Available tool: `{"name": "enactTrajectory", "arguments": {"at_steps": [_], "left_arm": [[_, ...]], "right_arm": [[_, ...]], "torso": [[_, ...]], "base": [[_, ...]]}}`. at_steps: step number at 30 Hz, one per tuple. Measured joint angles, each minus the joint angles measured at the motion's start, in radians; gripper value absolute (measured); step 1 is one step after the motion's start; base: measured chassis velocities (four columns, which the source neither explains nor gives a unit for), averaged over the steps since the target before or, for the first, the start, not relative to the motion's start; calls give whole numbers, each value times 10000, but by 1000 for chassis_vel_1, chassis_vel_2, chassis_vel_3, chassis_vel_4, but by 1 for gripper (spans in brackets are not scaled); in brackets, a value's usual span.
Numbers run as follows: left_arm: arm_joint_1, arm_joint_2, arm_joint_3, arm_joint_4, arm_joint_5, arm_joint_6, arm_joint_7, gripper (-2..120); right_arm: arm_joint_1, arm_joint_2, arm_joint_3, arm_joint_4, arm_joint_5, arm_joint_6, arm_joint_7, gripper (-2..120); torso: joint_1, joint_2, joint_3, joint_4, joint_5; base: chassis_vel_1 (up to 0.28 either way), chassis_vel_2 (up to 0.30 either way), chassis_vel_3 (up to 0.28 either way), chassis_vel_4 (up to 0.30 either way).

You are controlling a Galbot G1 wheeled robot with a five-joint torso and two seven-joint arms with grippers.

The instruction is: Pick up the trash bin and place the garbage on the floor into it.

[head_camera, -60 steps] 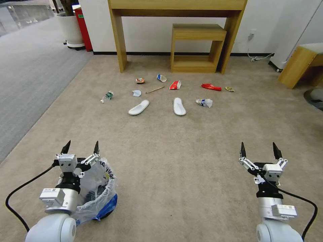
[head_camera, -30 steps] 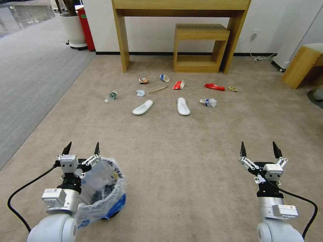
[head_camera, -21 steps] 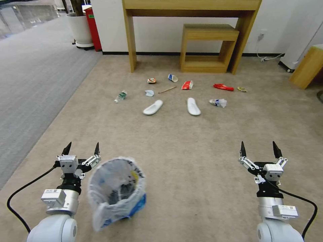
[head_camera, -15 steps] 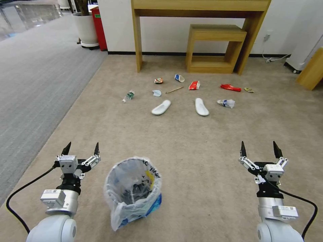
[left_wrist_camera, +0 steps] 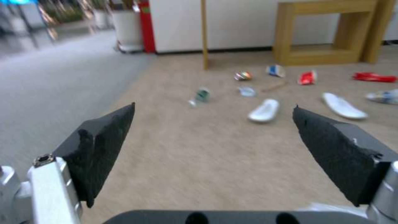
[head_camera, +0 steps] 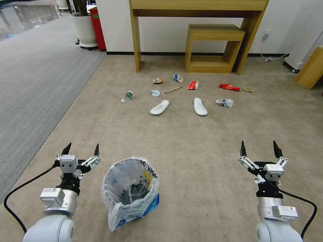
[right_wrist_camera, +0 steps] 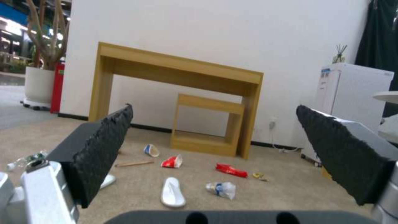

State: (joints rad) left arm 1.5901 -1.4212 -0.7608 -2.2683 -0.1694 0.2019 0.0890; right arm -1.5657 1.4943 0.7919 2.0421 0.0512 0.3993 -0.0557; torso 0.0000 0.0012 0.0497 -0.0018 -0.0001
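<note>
The trash bin (head_camera: 129,191), dark and lined with a clear crinkled bag, stands upright on the carpet just right of my left gripper (head_camera: 81,149), which is open and holds nothing. My right gripper (head_camera: 259,149) hangs open and idle at the lower right. The garbage lies farther off in front of the wooden table: two white slippers (head_camera: 159,107) (head_camera: 200,106), a crushed bottle (head_camera: 127,96), a can (head_camera: 157,80), a blue mask (head_camera: 155,93), a wooden stick (head_camera: 173,89), a paper cup (head_camera: 178,78), a red wrapper (head_camera: 229,87) and a yellow wrapper (head_camera: 225,102).
A tall wooden table (head_camera: 198,5) with a small wooden shelf unit (head_camera: 214,47) under it stands against the far wall. A white planter (head_camera: 84,30) and a red box (head_camera: 97,23) sit at the far left. Grey flooring (head_camera: 30,80) borders the beige carpet on the left.
The whole head view has swung, so the bin now shows to the right of my left arm instead of behind it. Both grippers kept their pose and stayed open.
</note>
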Motion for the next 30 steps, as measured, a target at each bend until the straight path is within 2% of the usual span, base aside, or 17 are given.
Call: {"name": "enactTrajectory", "arguments": {"at_steps": [1,3,5,6,7,9,11,12,15,19,23,30], "left_arm": [[44,242,164,-176,-413,404,-211,100],[52,338,233,-239,-565,582,-298,100],[35,854,586,-462,-1234,1689,-758,100],[-63,1239,897,-497,-1688,2947,-1378,100],[-63,1239,897,-497,-1688,2947,-1378,100],[-317,1767,1349,-223,-2724,4538,-2764,100],[-477,2021,1648,-32,-3682,5184,-3462,100],[-477,2021,1648,-32,-3682,5184,-3462,100],[-703,2186,2054,176,-4485,5465,-4037,100],[-930,2204,2384,521,-4786,5468,-4478,100],[-1100,2090,2547,1069,-4841,5451,-4627,100],[-1380,1869,2726,1785,-4839,5402,-4543,100]], "right_arm": [[17,-15,0,-12,0,0,1,100],[26,-22,0,-19,-2,0,1,100],[64,-46,-4,-50,-12,0,0,100],[86,-61,-18,-70,-22,0,-5,100],[86,-61,-18,-70,-22,0,-5,100],[119,-92,-36,-96,-31,-3,-18,100],[131,-113,-37,-129,-34,-3,-24,100],[131,-113,-37,-129,-34,-3,-24,100],[142,-137,-33,-203,-40,8,-29,100],[165,-156,-28,-273,-72,30,-46,100],[186,-160,-28,-337,-102,62,-54,100],[213,-167,-65,-393,-137,68,-58,100]], "torso": [[0,0,0,-2,1],[0,0,0,-1,2],[0,0,0,-2,1],[0,0,0,-2,2],[0,0,0,-2,2],[0,-3,0,-2,1],[0,-3,0,-2,2],[0,-3,0,-2,2],[0,-3,0,-2,2],[0,-3,0,-2,2],[1,-2,1,-1,1],[0,-3,0,-1,1]], "base": [[0,0,0,0],[0,0,0,0],[0,0,0,0],[0,0,0,0],[0,0,0,0],[0,0,0,0],[0,0,0,0],[0,0,0,0],[0,0,0,0],[0,0,0,0],[0,0,0,0],[0,0,0,0]]}}
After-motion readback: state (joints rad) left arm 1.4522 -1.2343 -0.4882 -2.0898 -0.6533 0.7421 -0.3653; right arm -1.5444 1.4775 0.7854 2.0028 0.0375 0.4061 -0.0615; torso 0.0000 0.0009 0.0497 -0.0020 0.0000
